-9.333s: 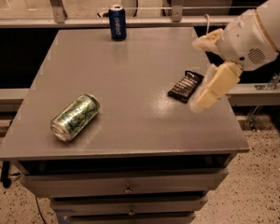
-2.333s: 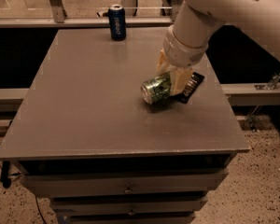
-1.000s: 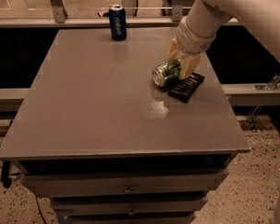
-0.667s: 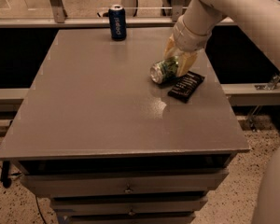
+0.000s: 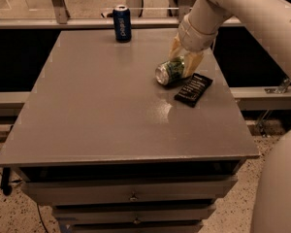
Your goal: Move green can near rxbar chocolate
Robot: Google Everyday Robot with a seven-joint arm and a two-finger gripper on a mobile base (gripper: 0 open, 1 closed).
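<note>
The gripper holds green can (formerly far left) beside rxbar chocolate.

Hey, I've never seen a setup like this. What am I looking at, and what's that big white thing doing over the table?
The big white thing is a robot arm. One camera looks down at a grey table. The arm's two-finger hand, toward the right of the picture, is closed around a green can lying on its side. Just beside it lies a chocolate bar in a black wrapper. A dark blue can stands upright at the far edge.
</note>
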